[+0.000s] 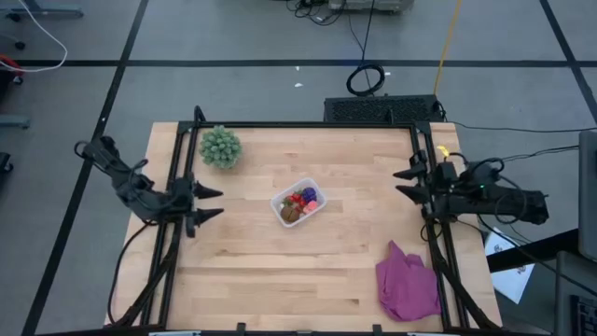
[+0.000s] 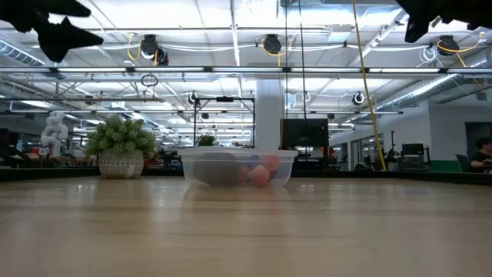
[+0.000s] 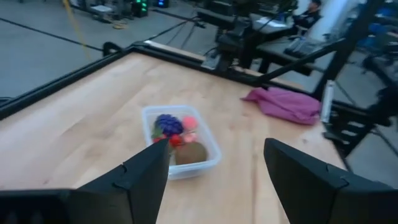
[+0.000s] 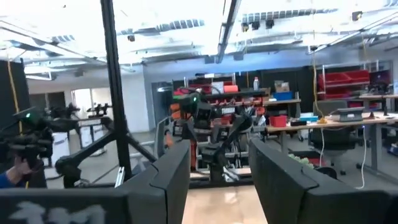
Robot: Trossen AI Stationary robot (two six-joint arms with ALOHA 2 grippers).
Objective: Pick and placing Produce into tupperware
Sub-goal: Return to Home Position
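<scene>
1. Left claw [image 1: 218, 203] of mine hangs spread at the table [image 1: 280, 280]'s left edge.
2. Right claw [image 1: 399, 183], likewise spread, hangs at the right edge.
3. Produce [image 1: 300, 202] lies inside the tupperware [image 1: 278, 202], mid-table.

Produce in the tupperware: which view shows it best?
Left wrist view: purple, red and brown produce, distinct inside the tupperware. High view: far off. Low view: through the wall. Right wrist view: absent.
</scene>
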